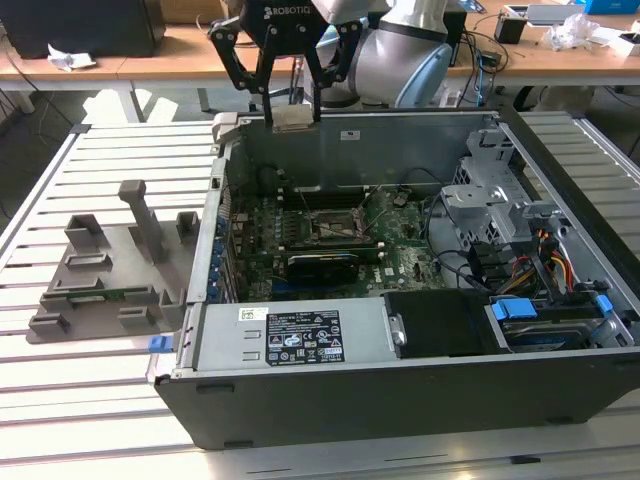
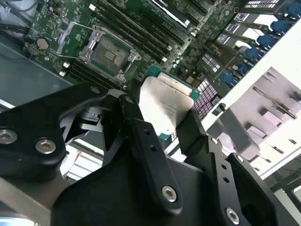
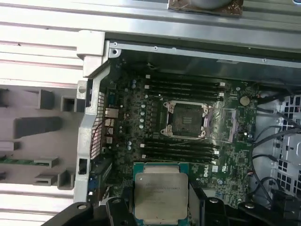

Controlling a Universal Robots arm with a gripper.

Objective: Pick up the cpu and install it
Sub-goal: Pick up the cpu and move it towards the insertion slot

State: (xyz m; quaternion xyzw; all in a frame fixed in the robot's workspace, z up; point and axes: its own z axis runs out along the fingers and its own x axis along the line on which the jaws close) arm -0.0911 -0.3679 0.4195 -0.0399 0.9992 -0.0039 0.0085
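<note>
The hand (image 1: 293, 114) is closed on the cpu (image 1: 294, 121), with its two black fingers (image 2: 141, 127) pressed against opposite edges of the chip. In both wrist views the silver top faces the camera, and a thin green rim shows along one side. In the exterior view the cpu hangs in the air above the far wall of the open computer case (image 1: 400, 400), towards the table's far edge and touching nothing but the fingers.

The case lies on its side on the slatted table (image 1: 120, 150), so the green motherboard (image 1: 400, 265) faces up. The socket (image 3: 184, 118) sits in the middle of the board between rows of long dark slots — a dark square inside a metal frame. In the first wrist view the cpu is well apart from the socket, not over it.

A grey plastic tray (image 1: 100, 290) rests on the table just beside the case, towards the table's edge at the exterior view's left.
</note>
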